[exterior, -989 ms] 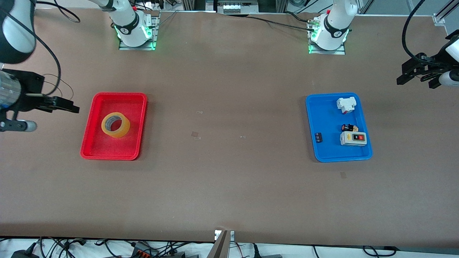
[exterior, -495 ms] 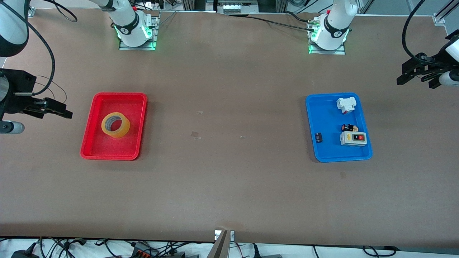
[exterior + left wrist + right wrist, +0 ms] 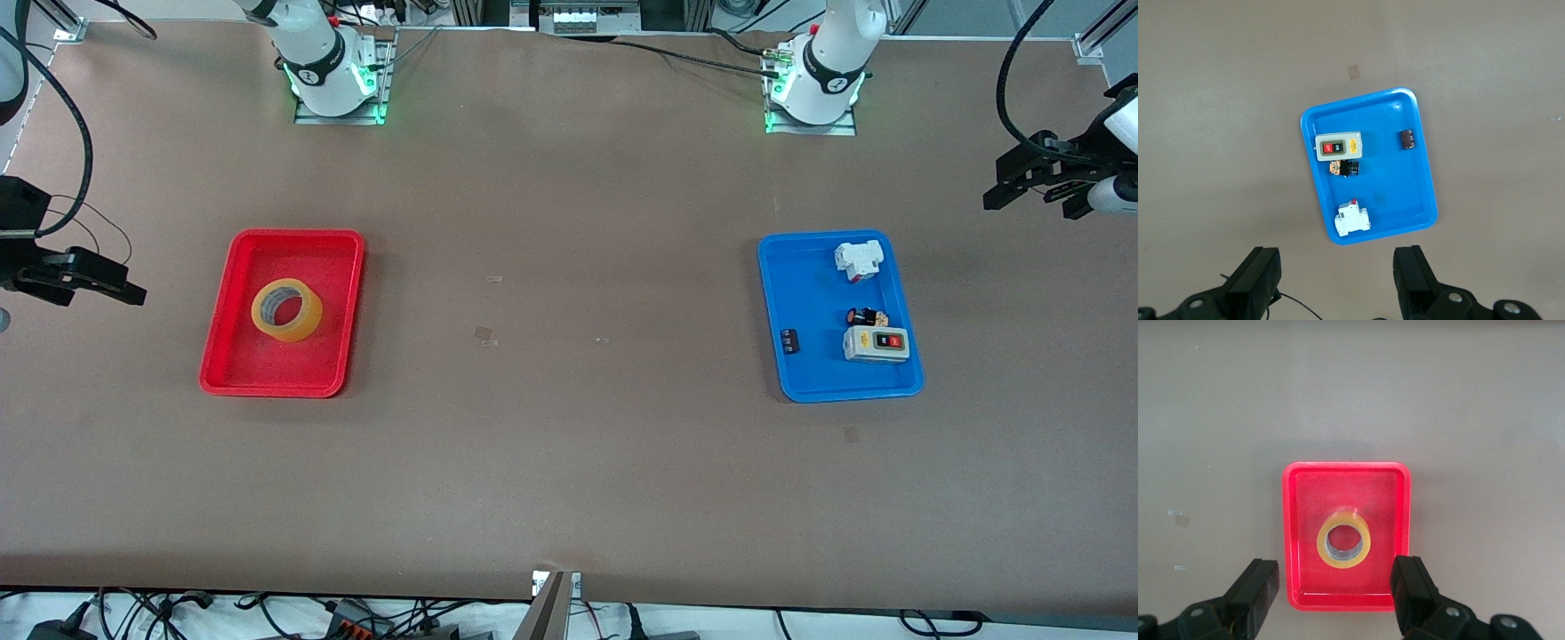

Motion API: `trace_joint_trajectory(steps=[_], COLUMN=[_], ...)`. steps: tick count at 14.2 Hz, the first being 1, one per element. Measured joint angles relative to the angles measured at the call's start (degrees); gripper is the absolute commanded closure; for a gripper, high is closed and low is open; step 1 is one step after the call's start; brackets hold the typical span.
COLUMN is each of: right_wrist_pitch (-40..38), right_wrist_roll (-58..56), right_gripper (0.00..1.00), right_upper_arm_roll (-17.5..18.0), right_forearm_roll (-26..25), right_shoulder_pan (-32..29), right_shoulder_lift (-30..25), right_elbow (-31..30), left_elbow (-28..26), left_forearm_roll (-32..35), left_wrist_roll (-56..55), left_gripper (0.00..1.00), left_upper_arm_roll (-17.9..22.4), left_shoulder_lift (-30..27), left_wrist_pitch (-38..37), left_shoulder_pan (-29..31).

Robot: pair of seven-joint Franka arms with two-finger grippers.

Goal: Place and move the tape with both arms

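Observation:
The tape (image 3: 286, 309), a yellowish ring, lies flat in the red tray (image 3: 233, 338) toward the right arm's end of the table; it also shows in the right wrist view (image 3: 1344, 545) inside the red tray (image 3: 1293, 520). My right gripper (image 3: 111, 286) is open and empty, high over the table at that end, outside the tray; its fingers (image 3: 1258, 590) stand wide apart. My left gripper (image 3: 1022, 187) is open and empty, high over the table at the left arm's end, past the blue tray (image 3: 805, 293); its fingers (image 3: 1258, 280) stand wide apart.
The blue tray (image 3: 1418, 180) holds a white-and-grey switch box (image 3: 876, 343), a white breaker (image 3: 859, 260) and small dark parts (image 3: 867, 316). Small tape scraps (image 3: 484, 335) lie on the brown table between the trays.
My right gripper has moved away from the red tray toward the table's end, and more of the arm has left the view. The left arm and the tape have not moved.

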Motion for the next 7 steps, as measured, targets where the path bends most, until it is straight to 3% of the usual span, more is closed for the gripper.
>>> trace_joint_trajectory(steps=[2, 4, 7], right_wrist_pitch=[3.5, 7.9, 8.4], right_wrist_roll=[0.0, 0.0, 0.0], right_gripper=[0.00, 0.00, 0.00], right_upper_arm_roll=[0.2, 0.3, 0.3], right_forearm_roll=[-0.2, -0.4, -0.7], right_shoulder_pan=[0.0, 0.0, 0.0], right_shoulder_lift=[-2.9, -8.5, -15.7], right_elbow=[-5.3, -14.6, -23.9], left_elbow=[0.0, 0.0, 0.0], left_forearm_roll=[0.0, 0.0, 0.0], left_wrist_roll=[0.0, 0.0, 0.0], left_gripper=[0.00, 0.00, 0.00], left_upper_arm_roll=[0.0, 0.0, 0.0], left_shoulder_lift=[0.0, 0.0, 0.0], left_wrist_pitch=[0.0, 0.0, 0.0], left_shoulder_pan=[0.0, 0.0, 0.0])
